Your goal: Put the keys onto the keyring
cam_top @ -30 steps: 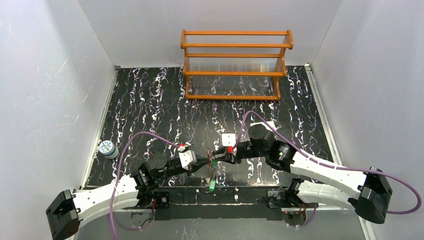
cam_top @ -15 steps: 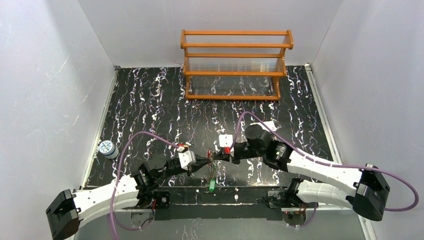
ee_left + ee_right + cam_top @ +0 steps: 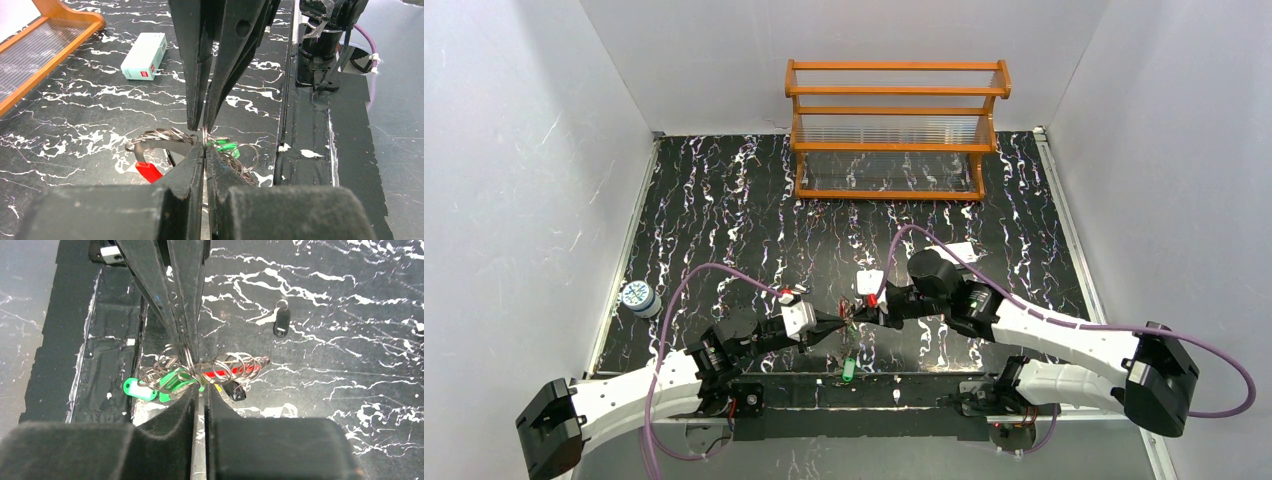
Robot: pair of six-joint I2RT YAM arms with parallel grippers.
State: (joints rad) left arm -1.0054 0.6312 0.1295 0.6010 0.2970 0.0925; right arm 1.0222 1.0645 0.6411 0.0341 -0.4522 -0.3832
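Bright, even overhead light, soft shadows; the left pincer (image 3: 205, 146) looms blurred close to its camera.

Marbled table (image 3: 724, 190), wooden rack (image 3: 894, 130), box (image 3: 868, 281)

Whether keys join the keyring (image 3: 232, 372) is unclear.

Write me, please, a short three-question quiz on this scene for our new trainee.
1. True or false: the white box sits on the wooden rack.
2. What colour is the key plainest in the top view? A yellow, B green, C blue.
3. What is the left pincer closed on?
Key: 1 false, it lies on the tabletop; 2 B; 3 the wire loops of the keyring.
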